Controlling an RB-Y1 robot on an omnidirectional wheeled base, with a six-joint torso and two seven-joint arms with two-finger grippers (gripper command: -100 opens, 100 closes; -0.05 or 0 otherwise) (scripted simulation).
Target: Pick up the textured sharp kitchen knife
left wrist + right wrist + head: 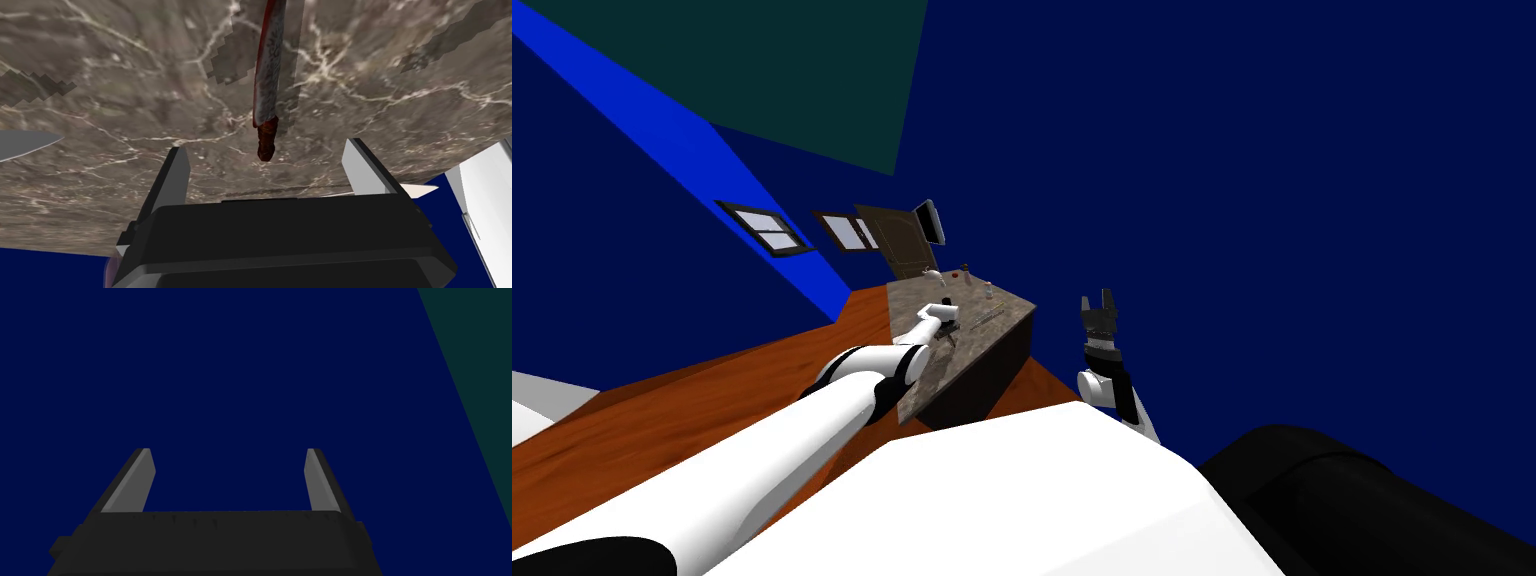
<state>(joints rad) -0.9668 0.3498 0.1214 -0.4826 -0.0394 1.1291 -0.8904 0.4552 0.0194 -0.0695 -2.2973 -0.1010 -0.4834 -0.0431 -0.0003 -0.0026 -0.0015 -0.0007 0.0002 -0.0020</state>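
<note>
Head view first: my left arm is stretched out over a marbled counter [937, 385], and the left claw [948, 336] sits low over the top, near the middle. Just past it there's a thin sliver lying on the stone, which looks like the knife [990, 318], though it's too small there to make out any detail. A few small bottles [989, 292] stand further along, near the far end. The right claw [1099, 300] is held up off to the side, well apart from the counter, with its fingers spread.

Left wrist view is where it gets clear. The knife [267, 85] lies flat on the counter [115, 100], with a mottled grey blade that has a red edge and a dark reddish-brown handle. The handle points back at the left claw [266, 145], and its butt end lands pretty much dead centre between the two fingertips. The claw is released: both fingers [175, 170] stand wide apart and neither one touches the handle. The blade runs straight away from the claw. Can't tell how high the fingers are above the stone. Another grey blade tip [25, 142] pokes in from the side, well apart from the knife.

Right wrist view: the right claw [227, 453] is spread wide too, gripping nothing.
</note>
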